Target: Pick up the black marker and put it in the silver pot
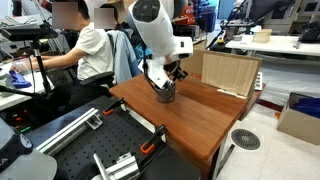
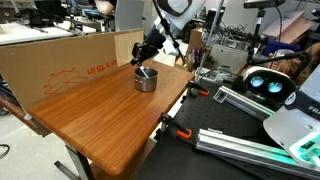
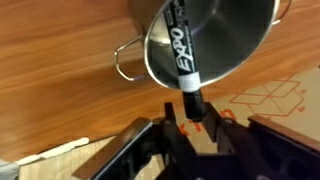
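Note:
The black marker [image 3: 184, 50], printed "EXPO", is being let go, its end loose between the opening fingers of my gripper [image 3: 192, 118]. It points down into the silver pot [image 3: 225, 35], and its far end is inside the pot's rim. In both exterior views the gripper [image 1: 165, 80] [image 2: 148, 58] hangs just above the pot [image 1: 166, 94] [image 2: 146, 81], which stands on the wooden table [image 1: 190, 115] [image 2: 110, 120] near the cardboard. The marker itself is hard to make out in those views.
A cardboard panel [image 2: 70, 62] [image 1: 226, 72] stands along the table's far edge, close behind the pot. A seated person [image 1: 88, 48] is beyond the table. Black and orange clamps [image 1: 150, 140] [image 2: 178, 128] and metal rails lie by the table edge.

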### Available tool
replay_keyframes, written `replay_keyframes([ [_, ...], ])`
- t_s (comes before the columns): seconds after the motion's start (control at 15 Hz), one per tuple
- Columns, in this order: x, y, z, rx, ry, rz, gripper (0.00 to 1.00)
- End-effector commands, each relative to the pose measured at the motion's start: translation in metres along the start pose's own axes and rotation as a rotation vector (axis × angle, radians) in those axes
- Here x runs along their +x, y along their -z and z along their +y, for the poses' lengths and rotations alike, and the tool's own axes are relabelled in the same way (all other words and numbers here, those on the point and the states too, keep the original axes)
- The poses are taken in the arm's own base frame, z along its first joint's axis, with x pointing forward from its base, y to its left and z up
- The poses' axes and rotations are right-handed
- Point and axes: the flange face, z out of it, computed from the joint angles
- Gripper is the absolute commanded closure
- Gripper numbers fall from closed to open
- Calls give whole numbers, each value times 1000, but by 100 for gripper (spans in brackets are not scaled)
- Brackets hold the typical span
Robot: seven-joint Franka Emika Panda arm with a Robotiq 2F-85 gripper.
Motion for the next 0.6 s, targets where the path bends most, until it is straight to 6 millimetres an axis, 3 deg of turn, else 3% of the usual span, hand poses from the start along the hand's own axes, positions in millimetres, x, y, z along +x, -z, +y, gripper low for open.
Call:
replay_keyframes([
  [0.0,3,-8,-2,-56,44,-12,33],
  [0.27,7,-10,-3,-60,47,-5,3],
  [0.53,2,-2,-12,-32,29,-18,0],
])
